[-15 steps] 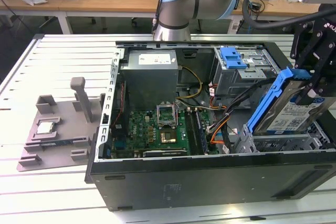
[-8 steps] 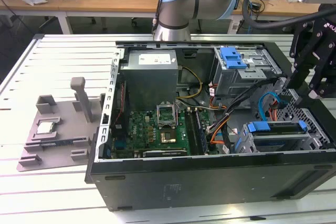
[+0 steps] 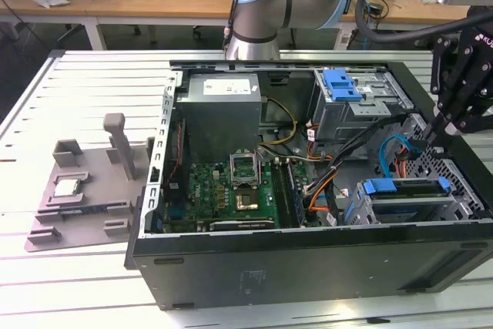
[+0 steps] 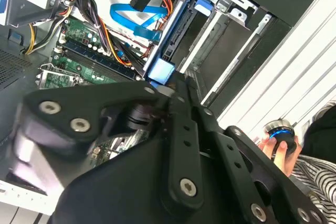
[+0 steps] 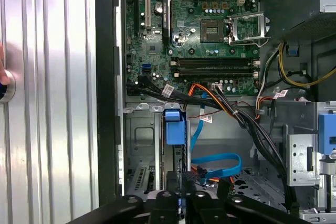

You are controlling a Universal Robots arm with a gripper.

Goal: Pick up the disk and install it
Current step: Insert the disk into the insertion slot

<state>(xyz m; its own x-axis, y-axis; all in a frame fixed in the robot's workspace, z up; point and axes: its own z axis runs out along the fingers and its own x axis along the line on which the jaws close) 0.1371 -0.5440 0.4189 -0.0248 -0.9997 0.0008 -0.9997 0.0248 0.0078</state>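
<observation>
**Over the drive bay: gripper poised at the disk's end**

At the exterior view's right end of the open computer case [image 3: 308,263], the gripper [image 3: 433,138] is seen hanging just above the drive bay [image 3: 470,190]. It is nearly together and closing; whether it is clamped on anything cannot be told. The disk [image 3: 404,188] is found inside that bay, in the near corner of the case on the exterior view's right, with its blue carrier frame showing along its upper edge. In the first wrist view the disk [image 5: 175,127] is seen edge-on between the grey bay walls, blue tab toward the motherboard [image 5: 199,3], and the gripper [image 5: 181,202] is placed just at its other end; contact cannot be confirmed. A blue ribbon cable [image 5: 218,160] is looped just beside the disk. A blue latch on a grey cage [image 3: 343,82] is mounted at the far side of the case. On the slatted metal table [image 3: 77,75], at the exterior view's left, a grey fixture plate [image 3: 85,213] is laid, with a small silver chip [image 3: 68,187] set in it. In the second wrist view a person's hand [image 4: 278,148] is seen resting on a round knob on the table.
</observation>
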